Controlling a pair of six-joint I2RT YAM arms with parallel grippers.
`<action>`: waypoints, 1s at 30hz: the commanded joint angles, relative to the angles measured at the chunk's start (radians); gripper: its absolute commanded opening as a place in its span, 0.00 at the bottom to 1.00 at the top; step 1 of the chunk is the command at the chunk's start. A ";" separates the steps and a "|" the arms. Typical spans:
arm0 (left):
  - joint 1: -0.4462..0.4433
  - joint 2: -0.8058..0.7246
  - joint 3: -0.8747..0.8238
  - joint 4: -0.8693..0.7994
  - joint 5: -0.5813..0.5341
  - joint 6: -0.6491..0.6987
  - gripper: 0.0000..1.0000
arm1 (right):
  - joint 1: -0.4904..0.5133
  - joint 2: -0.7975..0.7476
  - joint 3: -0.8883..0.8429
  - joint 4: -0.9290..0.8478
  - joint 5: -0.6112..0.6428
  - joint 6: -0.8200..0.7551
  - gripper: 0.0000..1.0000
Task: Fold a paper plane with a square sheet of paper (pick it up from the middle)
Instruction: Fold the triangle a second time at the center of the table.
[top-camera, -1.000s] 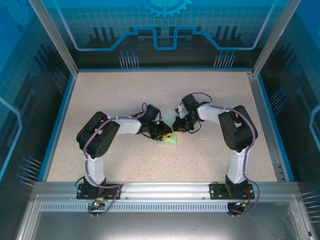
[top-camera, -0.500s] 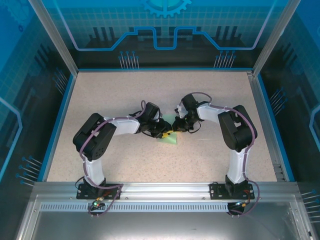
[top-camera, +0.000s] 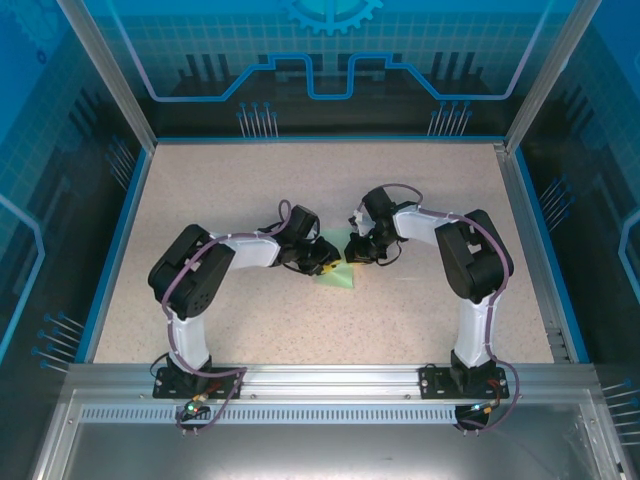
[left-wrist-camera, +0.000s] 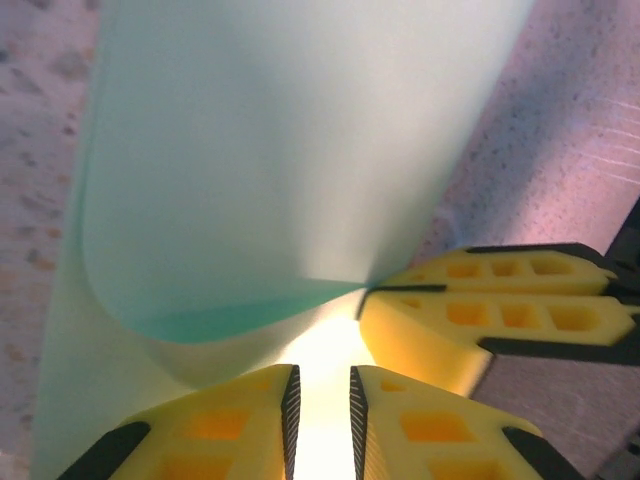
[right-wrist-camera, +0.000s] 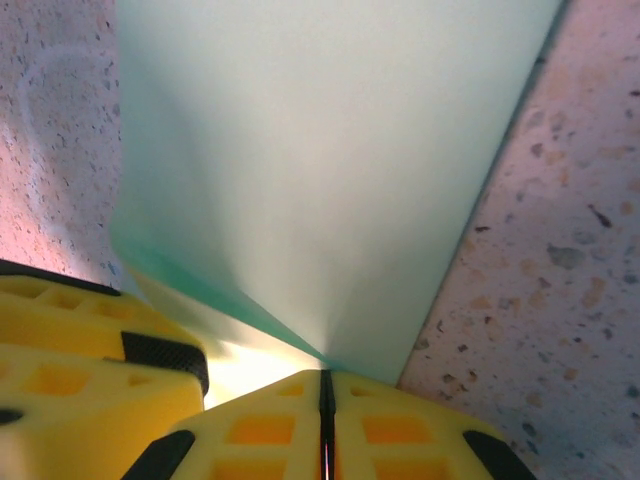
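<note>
**Left arm nudges in; fold still uncreased**

Table (top-camera: 250, 190): no change. Left arm (top-camera: 190, 275) sits slightly shifted from a second ago, and its wrist edges toward 11 o'clock. The sheet (top-camera: 340, 279) lies at table centre, one layer curled over the other. Right gripper (right-wrist-camera: 322, 425) is clamped shut on the sheet's edge. Left gripper (left-wrist-camera: 320, 425) has narrow jaws, probably on the lower layer, but I cannot tell. The crease is not pressed yet.

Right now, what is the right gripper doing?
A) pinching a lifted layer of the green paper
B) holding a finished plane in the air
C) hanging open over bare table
A: in its wrist view the right gripper has its fingers closed on a raised flap of the sheet of paper.
</note>
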 joint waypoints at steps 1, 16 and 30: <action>0.005 0.017 0.019 -0.053 -0.055 0.004 0.23 | 0.024 0.035 0.010 -0.036 0.028 -0.016 0.10; 0.005 0.039 -0.015 -0.145 -0.108 -0.041 0.18 | 0.026 -0.068 0.044 -0.006 -0.026 0.024 0.10; 0.001 0.049 -0.012 -0.158 -0.111 -0.052 0.17 | 0.181 -0.246 -0.118 -0.067 0.096 0.044 0.09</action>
